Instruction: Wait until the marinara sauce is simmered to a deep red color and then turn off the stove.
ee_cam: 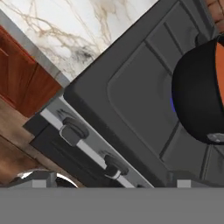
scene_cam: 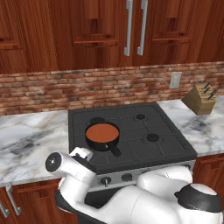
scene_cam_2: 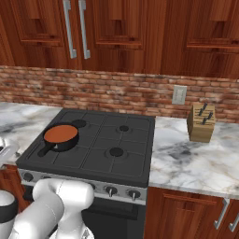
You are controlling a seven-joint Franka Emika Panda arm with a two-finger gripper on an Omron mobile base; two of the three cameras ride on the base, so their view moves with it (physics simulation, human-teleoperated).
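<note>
Left base view gives you the stove (scene_cam: 131, 131) set in a marble counter (scene_cam: 26, 140), with the saucepan (scene_cam: 103, 137) on the front-left burner, toward 9 o'clock of the cooktop. The sauce (scene_cam: 102, 132) in it is a flat orange-red disc, and the pan's short handle points to 5 o'clock, toward the knob strip. The gripper (scene_cam: 82, 153) hovers just off the stove's front-left corner, at about 7 o'clock of the pan, near but apart from it. Its jaws stand wide apart and hold nothing.

Right base view shows you the sauce (scene_cam_2: 60, 133) at 9 o'clock of the cooktop, a knife block (scene_cam_2: 201, 123) on the counter at 3 o'clock of the stove, and a wall outlet (scene_cam_2: 179, 94) above it.

Hand view puts two knobs (ee_cam: 74, 129) at your lower left and the pan's black wall (ee_cam: 197, 100) at 3 o'clock, a blue glint beside it.
</note>
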